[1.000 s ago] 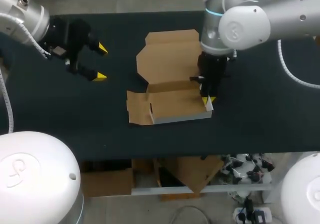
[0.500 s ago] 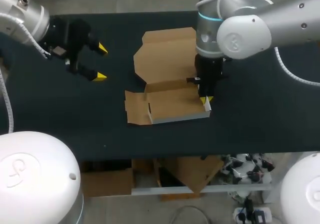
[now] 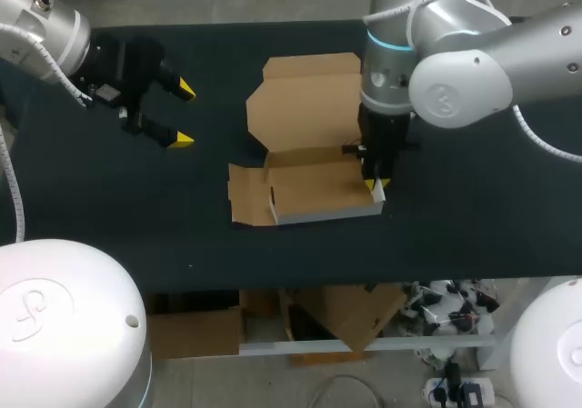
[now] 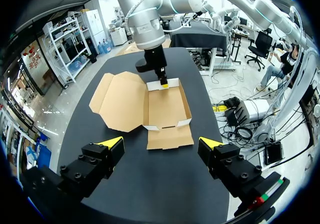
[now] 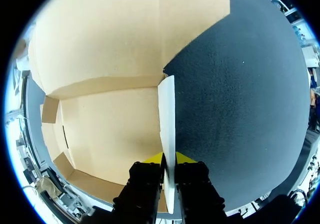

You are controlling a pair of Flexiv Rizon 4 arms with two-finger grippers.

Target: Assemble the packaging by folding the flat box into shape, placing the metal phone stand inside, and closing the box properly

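Right gripper (image 5: 169, 159) clamped on box (image 3: 305, 108) end wall, its yellow tips largely hidden, left gripper (image 3: 185, 114) spread open

We work at a robotics lab bench. Our left arm (image 3: 41, 26) and right arm (image 3: 473, 63), both grey jointed industrial machines, come in over a table (image 3: 473, 226) covered in plain black matting, and their rounded white bases (image 3: 64, 326) stand at its near edge. A ribbed cable (image 3: 523, 126) loops along the right arm, and a part-folded cardboard box (image 3: 309, 144) lies on the mat as a test piece.
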